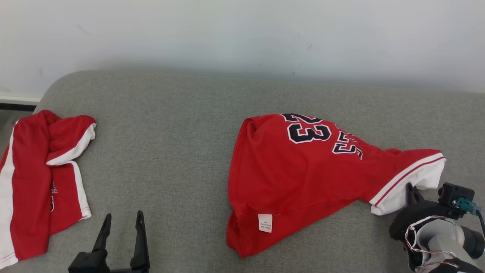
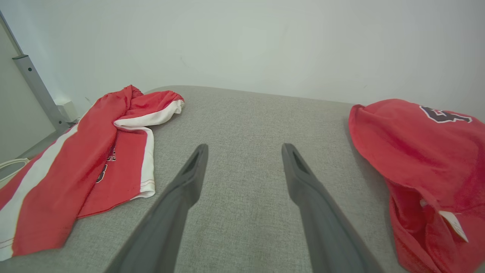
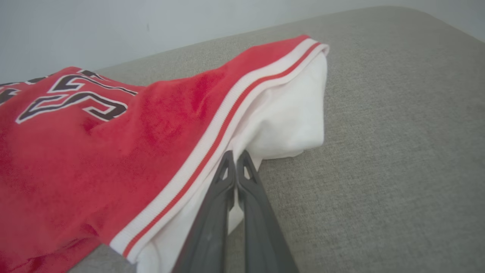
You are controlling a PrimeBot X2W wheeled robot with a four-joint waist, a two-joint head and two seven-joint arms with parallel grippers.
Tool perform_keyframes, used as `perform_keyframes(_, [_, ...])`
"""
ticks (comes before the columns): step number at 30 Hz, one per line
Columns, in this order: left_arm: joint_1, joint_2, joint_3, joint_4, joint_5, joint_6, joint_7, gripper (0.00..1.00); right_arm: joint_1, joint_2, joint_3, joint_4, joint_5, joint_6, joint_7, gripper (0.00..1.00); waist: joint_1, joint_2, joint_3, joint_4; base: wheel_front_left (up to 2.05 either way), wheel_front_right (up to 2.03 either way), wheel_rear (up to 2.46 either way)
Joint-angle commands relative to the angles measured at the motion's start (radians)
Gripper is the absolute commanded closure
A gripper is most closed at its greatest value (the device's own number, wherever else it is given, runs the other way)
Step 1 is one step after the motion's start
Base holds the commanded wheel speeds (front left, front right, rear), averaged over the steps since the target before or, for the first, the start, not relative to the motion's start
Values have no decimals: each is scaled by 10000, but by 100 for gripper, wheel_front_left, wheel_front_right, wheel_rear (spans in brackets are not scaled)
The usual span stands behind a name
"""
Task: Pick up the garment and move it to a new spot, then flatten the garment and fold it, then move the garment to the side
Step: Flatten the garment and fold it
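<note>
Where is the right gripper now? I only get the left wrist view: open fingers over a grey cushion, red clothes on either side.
Observer: The right gripper is shut on the jersey, pinching its white sleeve.
Operator: Which end of it is that?
Observer: The end farthest from the left gripper, toward the robot's right.
Operator: Is it spread flat?
Observer: No, it is bunched, with the number 23 showing on top.

The shirt (image 1: 303,167) lies on the cushion (image 1: 170,132), off to the right of our left gripper (image 1: 124,215) and its jaws. Its sleeve end sits pinched at the tips of our right gripper (image 3: 235,155). The shorts (image 1: 41,182) lie left of our left jaws. The wall (image 1: 242,34) stands behind it all.
</note>
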Motion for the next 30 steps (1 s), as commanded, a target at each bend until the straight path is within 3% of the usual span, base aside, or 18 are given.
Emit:
perform_keyframes(1, [104, 29, 42, -16, 73, 19, -51, 0, -73, -87, 85, 0, 106, -22, -128, 100, 0, -1, -66, -87, 0, 0, 0])
perform_keyframes(7, [228, -12, 53, -31, 42, 32, -41, 0, 268, 28, 1087, -661, 776, -22, -20, 100, 0, -1, -183, -432, 0, 0, 0])
perform_keyframes(13, [328, -53, 20, -41, 35, 9, -41, 0, 1302, -415, 1881, -2772, 1502, -22, 1066, 100, 0, -1, -281, -764, 0, 0, 0])
perform_keyframes(16, [402, -59, -5, -12, 45, 4, -41, 0, 2111, -518, 1799, -4391, 1773, -22, 1732, 100, 0, -1, -349, -823, 0, 0, 0])
perform_keyframes(17, [397, -78, -34, 4, 41, -32, -42, 0, 2807, -566, 1590, -5453, 1859, -22, 2379, 100, 0, -1, -387, -794, 0, 0, 0])
perform_keyframes(23, [363, -103, -42, 41, 5, -38, -39, 0, 4427, -41, 971, -8689, 1904, -22, 4557, 100, 0, -1, -338, -646, 0, 0, 0])
perform_keyframes(27, [315, -151, -106, 89, 16, -69, -40, 0, 4603, 70, 723, -9540, 1363, -22, 5391, 100, 0, -1, -306, -492, 0, 0, 0])
perform_keyframes(30, [190, -180, -154, 151, 10, -131, -40, 0, 4158, 121, 666, -9322, 1155, -22, 5599, 100, 0, -1, -264, -364, 0, 0, 0])
